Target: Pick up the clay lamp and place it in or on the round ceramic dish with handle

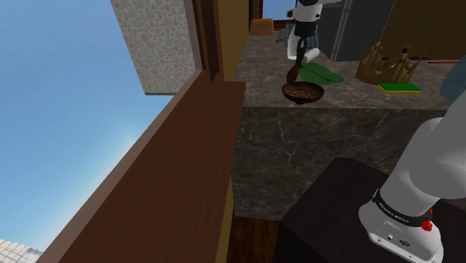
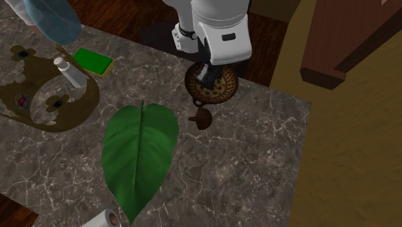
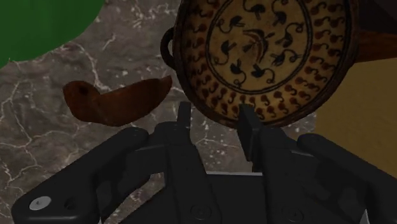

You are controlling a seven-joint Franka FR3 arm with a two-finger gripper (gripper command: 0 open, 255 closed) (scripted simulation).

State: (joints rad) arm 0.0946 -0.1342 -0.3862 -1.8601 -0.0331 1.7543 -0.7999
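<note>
**Empty gripper (image 3: 216, 124) hovers at the dish rim, lamp not yet taken.**
The black fingers (image 3: 249, 127) stand a modest gap apart, clasping nothing. In the second exterior view the brown clay lamp (image 2: 201, 118) lies on the marble counter (image 2: 270, 161) at six o'clock of the patterned dish (image 2: 223, 90), just beside its handle (image 2: 197, 101). Best play, I'd say: slide over the lamp, set the jaws across its narrow width and drop straight. The green leaf (image 2: 138, 155) lies beyond, at eight o'clock.

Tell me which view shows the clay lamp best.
The wrist view: the brown lamp lies close and whole beside the patterned dish. The second exterior view shows it small from above; in the shoulder view it is far and indistinct.
</note>
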